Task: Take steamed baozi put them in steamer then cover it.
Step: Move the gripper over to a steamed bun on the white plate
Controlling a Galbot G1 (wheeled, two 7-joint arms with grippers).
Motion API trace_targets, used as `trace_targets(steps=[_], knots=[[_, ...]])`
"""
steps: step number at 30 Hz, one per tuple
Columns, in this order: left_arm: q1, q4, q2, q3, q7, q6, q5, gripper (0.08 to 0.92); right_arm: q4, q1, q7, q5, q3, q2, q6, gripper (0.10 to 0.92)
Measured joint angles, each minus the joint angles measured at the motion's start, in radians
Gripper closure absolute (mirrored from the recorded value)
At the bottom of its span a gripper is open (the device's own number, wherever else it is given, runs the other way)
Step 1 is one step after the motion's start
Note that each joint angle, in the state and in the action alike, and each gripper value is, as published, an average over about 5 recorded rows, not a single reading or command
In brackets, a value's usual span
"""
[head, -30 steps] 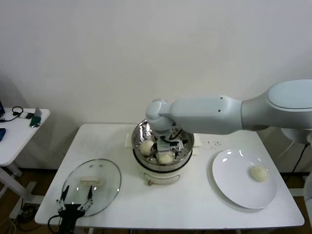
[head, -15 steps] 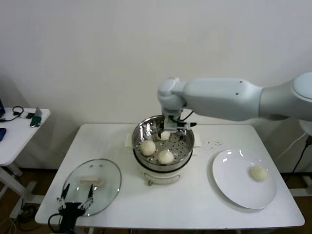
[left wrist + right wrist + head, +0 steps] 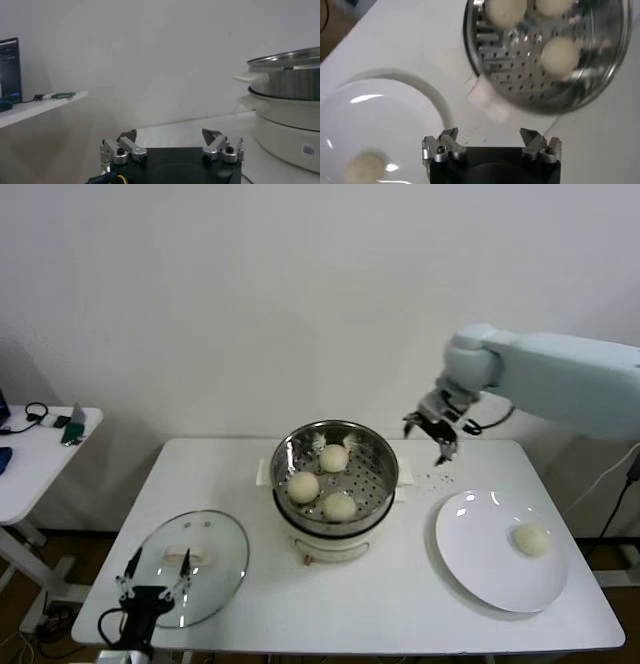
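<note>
I count three steamed baozi (image 3: pixel 339 506) in the steamer (image 3: pixel 378 484) at the middle of the table (image 3: pixel 380 599), smooth cream domes on the perforated steel floor, and a fourth baozi (image 3: pixel 531 539) on the white plate (image 3: pixel 480 569) by the right edge. The glass cover (image 3: pixel 215 569) lies flat near the front left corner, its cream handle up. The tabletop is white, a white wall stands behind it, and a small side table (image 3: pixel 30 459) stands off the left edge. My left gripper (image 3: pixel 155 586) hovers at the front left edge over the cover's rim, fingers wide, holding nothing. Farther back, my right gripper (image 3: pixel 432 431) hangs above the rear right part of the table, spread wide and empty
</note>
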Motion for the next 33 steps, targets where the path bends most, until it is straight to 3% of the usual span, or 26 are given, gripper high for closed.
trace_targets(steps=[14,33], knots=[[0.001,-0.021,-0.019,-0.013,-0.002,0.016,-0.002,0.177,-0.068,-0.421,-0.042,-0.126,0.341,-0.247,-0.085,0.203],[-0.006,-0.02,-0.028,-0.019,-0.005,0.031,0.005,0.177,-0.279,-0.745,-0.05,-0.327,0.645,-0.23,-0.038,0.203]])
